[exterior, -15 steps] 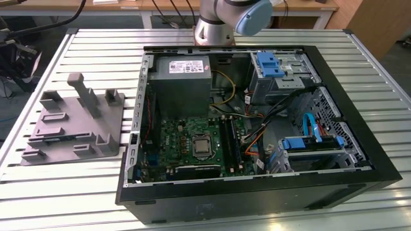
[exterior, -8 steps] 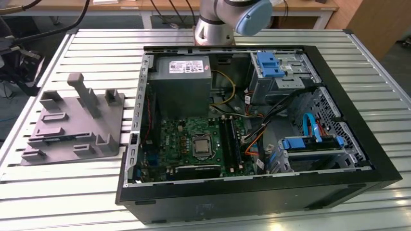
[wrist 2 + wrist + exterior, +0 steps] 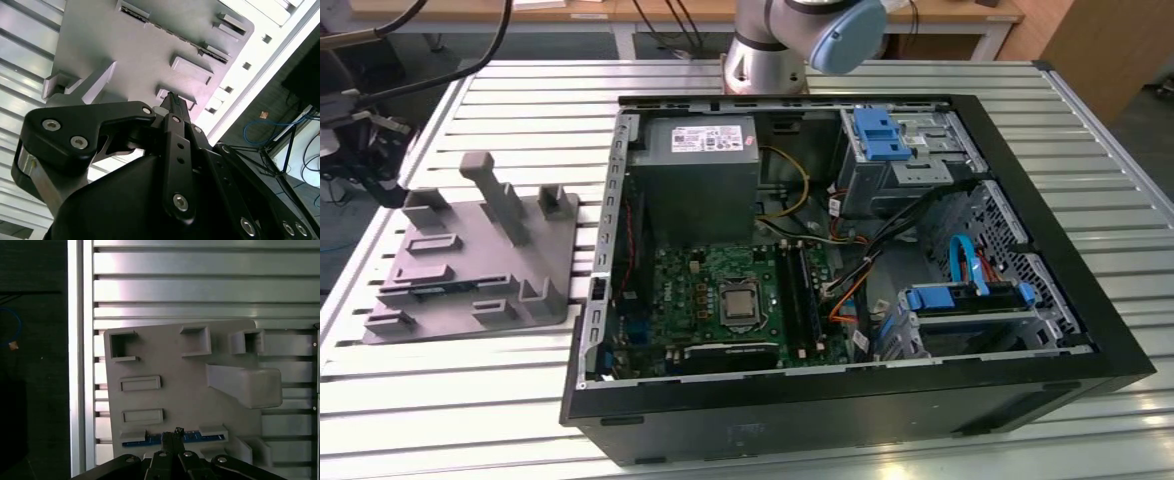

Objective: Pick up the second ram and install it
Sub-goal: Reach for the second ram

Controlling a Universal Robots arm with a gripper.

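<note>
Nearest in the first wrist view: black gripper (image 3: 178, 432), jaws closed tip to tip, nothing held. Just past the tips, clear of them, the second ram (image 3: 150, 441), a blue-edged stick seated on edge in a slot of the grey moulded fixture (image 3: 175, 385). Beneath the fixture, a slatted aluminium table (image 3: 200, 290). In the exterior view, lower centre: open black computer case (image 3: 854, 410), green motherboard (image 3: 707, 290) inside, long dark slots (image 3: 803, 290) beside the processor. At the exterior view's left, fixture with 1 tall slanted post (image 3: 494, 195), second ram (image 3: 443, 289) along its near edge. Top centre, farthest back, robot arm base (image 3: 767, 60)
</note>
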